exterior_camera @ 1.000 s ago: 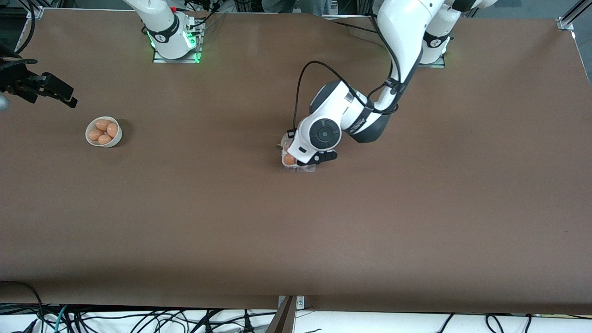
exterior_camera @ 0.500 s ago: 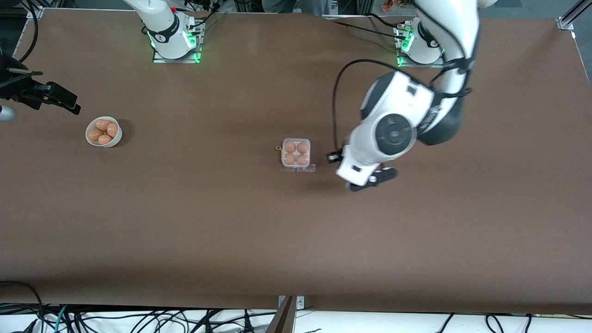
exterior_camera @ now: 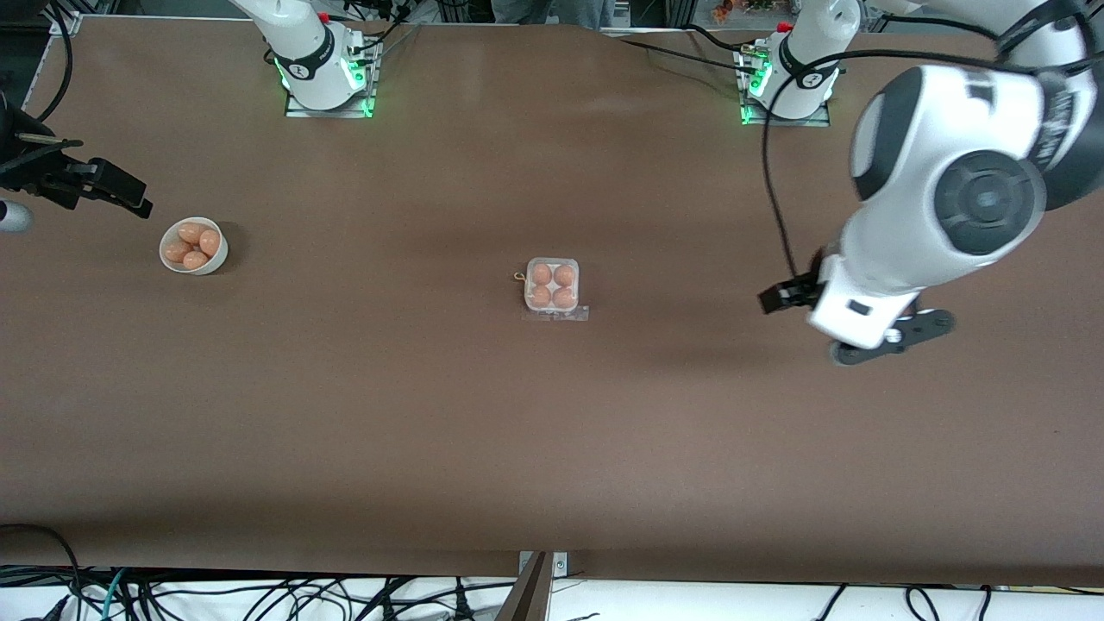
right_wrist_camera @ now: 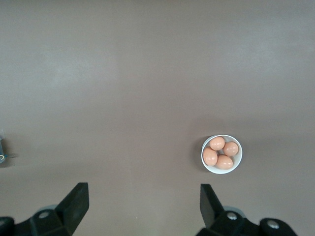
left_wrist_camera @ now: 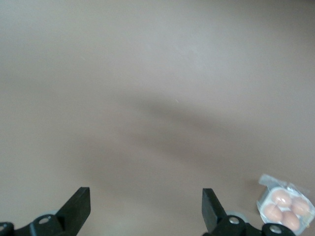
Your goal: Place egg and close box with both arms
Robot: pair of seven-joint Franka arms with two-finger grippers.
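The box [exterior_camera: 552, 285] sits in the middle of the table with an egg in each of its four cells, and its clear lid lies down over them. It also shows in the left wrist view [left_wrist_camera: 286, 202]. My left gripper [exterior_camera: 893, 338] is open and empty, raised over bare table toward the left arm's end, well apart from the box. In the left wrist view the left gripper [left_wrist_camera: 146, 204] has only table between its fingers. My right gripper [exterior_camera: 129, 194] is open and empty over the table's edge at the right arm's end, beside the bowl; it shows in the right wrist view [right_wrist_camera: 142, 199].
A round white bowl [exterior_camera: 193, 247] with several eggs stands near the right arm's end; it also shows in the right wrist view [right_wrist_camera: 222, 154]. The two arm bases [exterior_camera: 323, 65] [exterior_camera: 789, 73] stand along the table's edge. The brown table [exterior_camera: 552, 448] is bare elsewhere.
My left gripper has lifted off the box and swung away toward the left arm's end, leaving the box uncovered in view. The right arm has barely moved.
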